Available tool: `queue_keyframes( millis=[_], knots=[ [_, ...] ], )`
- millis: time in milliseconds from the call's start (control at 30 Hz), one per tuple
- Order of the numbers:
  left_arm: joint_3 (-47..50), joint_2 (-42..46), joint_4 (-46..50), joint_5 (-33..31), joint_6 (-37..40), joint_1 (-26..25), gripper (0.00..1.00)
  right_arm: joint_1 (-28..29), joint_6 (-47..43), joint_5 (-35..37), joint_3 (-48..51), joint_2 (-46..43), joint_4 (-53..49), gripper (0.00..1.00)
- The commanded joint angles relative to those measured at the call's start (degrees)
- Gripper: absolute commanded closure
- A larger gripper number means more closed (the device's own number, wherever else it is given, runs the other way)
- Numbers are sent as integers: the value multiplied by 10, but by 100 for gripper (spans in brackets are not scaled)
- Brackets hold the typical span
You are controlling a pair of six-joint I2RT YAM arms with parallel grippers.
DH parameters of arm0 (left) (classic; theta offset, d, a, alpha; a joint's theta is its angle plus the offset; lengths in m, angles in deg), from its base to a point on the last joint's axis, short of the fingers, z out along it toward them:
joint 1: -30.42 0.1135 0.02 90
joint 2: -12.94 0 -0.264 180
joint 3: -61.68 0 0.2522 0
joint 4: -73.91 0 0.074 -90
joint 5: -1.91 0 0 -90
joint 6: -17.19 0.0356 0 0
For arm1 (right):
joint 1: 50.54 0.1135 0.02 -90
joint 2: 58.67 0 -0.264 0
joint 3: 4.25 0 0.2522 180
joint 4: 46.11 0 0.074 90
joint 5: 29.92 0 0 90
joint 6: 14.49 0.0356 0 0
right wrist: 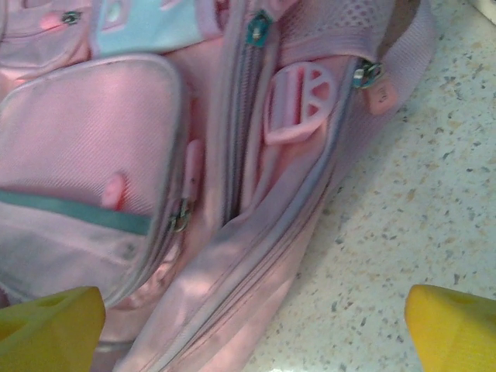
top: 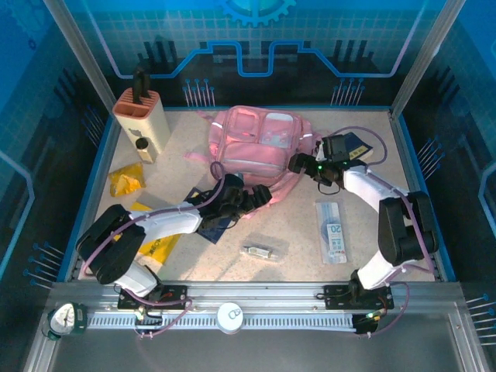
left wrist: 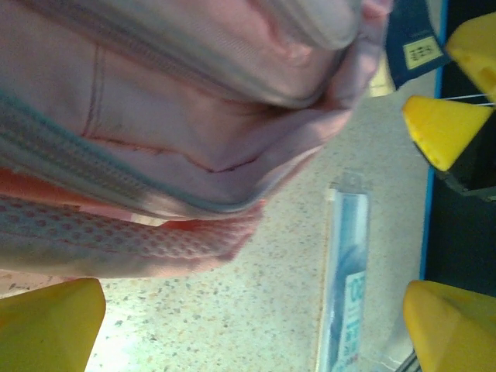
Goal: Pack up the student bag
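Observation:
The student bag lies flat at the back middle of the table, pink with clear front windows. My left gripper is at its near edge. In the left wrist view that gripper is open over bare table, with the bag's zip seam and mesh strap just ahead of its fingers. My right gripper is at the bag's right side. In the right wrist view it is open, with the bag's zipped side panel between the yellow fingertips. A pink buckle lies beyond them.
A beige holder with a black top stands back left, with a yellow packet near it. A second yellow packet lies under the left arm. A long clear pack and a small clear packet lie in front. A dark blue booklet lies by the right arm.

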State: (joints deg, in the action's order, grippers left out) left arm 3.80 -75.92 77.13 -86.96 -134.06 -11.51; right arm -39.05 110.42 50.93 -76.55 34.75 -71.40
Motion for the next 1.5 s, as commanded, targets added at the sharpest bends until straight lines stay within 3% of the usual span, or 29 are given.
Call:
queue_keyframes(
  millis=[0,167,433,633,800,933,1133,1267,1467],
  knots=[
    [-9,-26,-40,-15,-26,-10,1,-11,2,-30,-34,35,3,0],
    [-42,-67,-32,-22,-16,-10,1,-28,13,-47,-71,93,25,7],
    [-77,-95,-18,-61,11,0,1,-36,26,-88,-124,182,57,42],
    [-112,-88,60,-22,55,88,1,-10,12,-124,-102,149,77,81],
    [-130,-57,85,-12,109,151,1,31,25,-144,-75,100,87,96],
    [-136,-21,145,-32,149,213,1,110,53,-141,-59,71,109,97],
    [-112,18,181,-28,192,308,1,229,115,-68,-46,91,187,92],
    [-119,12,204,27,218,331,1,245,128,-63,-36,88,201,71],
    [-90,77,229,36,223,331,1,232,109,-32,52,-34,170,32]
  ],
)
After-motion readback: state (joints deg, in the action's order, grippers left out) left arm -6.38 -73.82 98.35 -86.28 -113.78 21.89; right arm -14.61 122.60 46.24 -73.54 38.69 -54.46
